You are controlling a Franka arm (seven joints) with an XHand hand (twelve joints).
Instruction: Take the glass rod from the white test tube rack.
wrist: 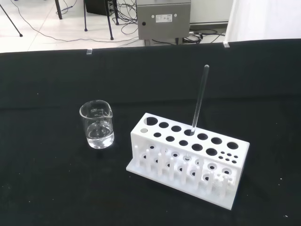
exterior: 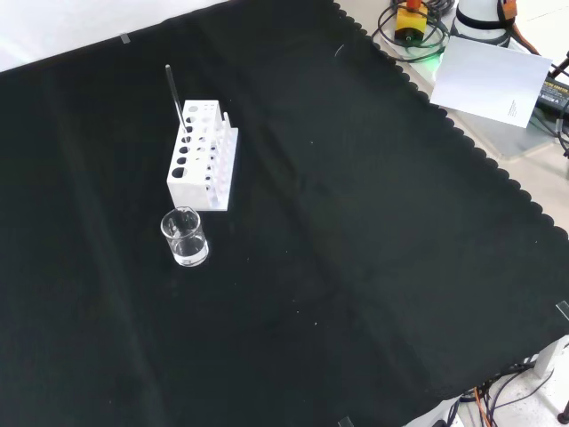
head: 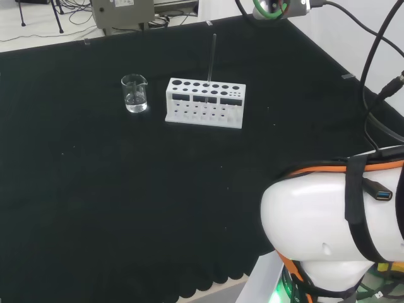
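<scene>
A white test tube rack (head: 205, 102) (exterior: 204, 156) (wrist: 188, 157) with several round holes stands on the black cloth. A thin glass rod (head: 211, 58) (exterior: 173, 95) (wrist: 199, 100) stands nearly upright in one of its back-row holes and rises well above the rack. The wrist view looks at the rack and the rod from some way off.
A small clear glass beaker (head: 135, 93) (exterior: 185, 237) (wrist: 97, 125) with a little clear liquid stands beside the rack's end. The arm's white links (head: 334, 227) rise at the head view's lower right. A grey box (wrist: 163, 19) and cables lie beyond the bench's far edge.
</scene>
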